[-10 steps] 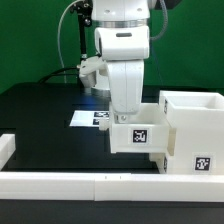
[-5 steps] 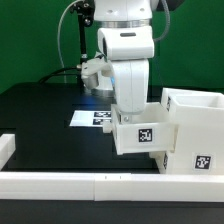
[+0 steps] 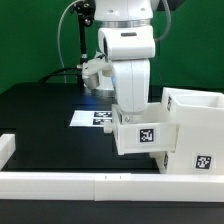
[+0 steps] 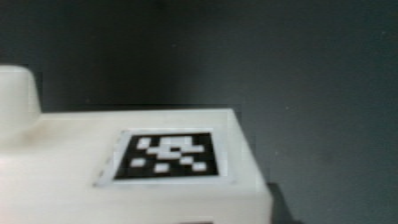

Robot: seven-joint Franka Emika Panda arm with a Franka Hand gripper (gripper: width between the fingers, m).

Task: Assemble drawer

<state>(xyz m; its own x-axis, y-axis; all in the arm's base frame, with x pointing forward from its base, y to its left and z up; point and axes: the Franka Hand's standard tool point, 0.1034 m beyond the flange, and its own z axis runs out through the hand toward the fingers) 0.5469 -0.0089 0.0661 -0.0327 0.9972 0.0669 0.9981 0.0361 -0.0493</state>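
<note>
My gripper [image 3: 128,111] reaches down into a shallow white drawer tray [image 3: 143,134], and its fingertips are hidden behind the tray's wall. The jaws are shut on that wall. The tray carries a square tag [image 3: 146,135] on its near face and sits slightly tilted, with its right end against the tall white casing [image 3: 197,135] at the exterior view's right. I cannot tell whether the tray has entered the casing. In the wrist view the tray's tagged white face [image 4: 173,156] fills the lower part, with a rounded knob [image 4: 15,96] beside it.
The marker board [image 3: 88,117] lies flat on the black table [image 3: 40,115] behind the tray. Low white rails run along the front [image 3: 70,184] and the left edge [image 3: 5,148]. The casing's open top [image 3: 195,102] faces upward.
The arm and the tray have shifted a little toward the casing on the exterior view's right, and the tray has tipped slightly. They have moved only slightly in the last half second.
</note>
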